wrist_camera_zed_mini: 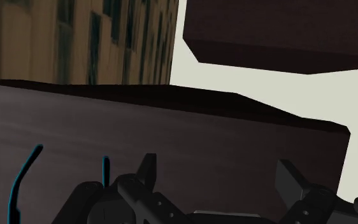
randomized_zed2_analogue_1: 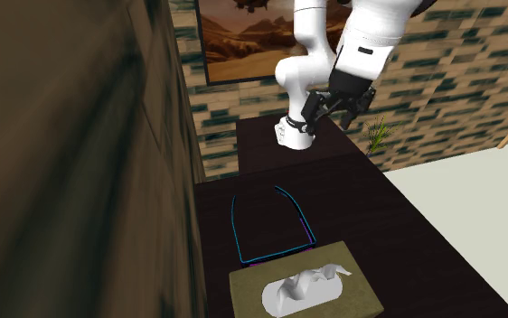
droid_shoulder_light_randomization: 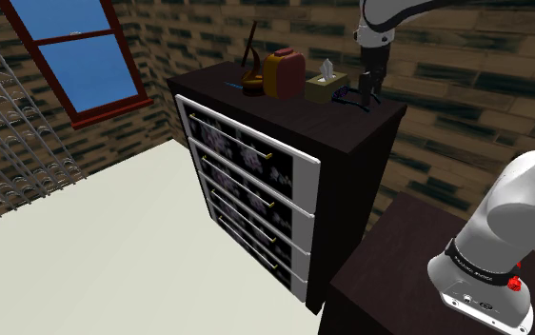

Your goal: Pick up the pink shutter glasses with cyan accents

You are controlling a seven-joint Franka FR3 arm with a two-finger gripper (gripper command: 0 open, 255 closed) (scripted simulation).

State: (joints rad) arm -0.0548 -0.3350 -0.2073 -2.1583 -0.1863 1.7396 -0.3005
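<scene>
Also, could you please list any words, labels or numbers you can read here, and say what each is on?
No text here can be read.
The dark band on the arm's base bears faint marks, too small to read.
The tissue box, reddish jug and wall picture show no lettering.

Dim, flat light with faint shadows. The dark brown wooden dresser top surface (droid_shoulder_light_randomization: 342, 124) reads almost black. The pale cream floor (droid_shoulder_light_randomization: 85, 238) and blue window pane (droid_shoulder_light_randomization: 85, 48) are brightest. The brown brick wall (randomized_zed2_analogue_1: 71, 154) at the second exterior view's near left is smeared and out of focus. The thin cyan-edged glasses (randomized_zed2_analogue_1: 235, 226) glow against the dark surface.
</scene>
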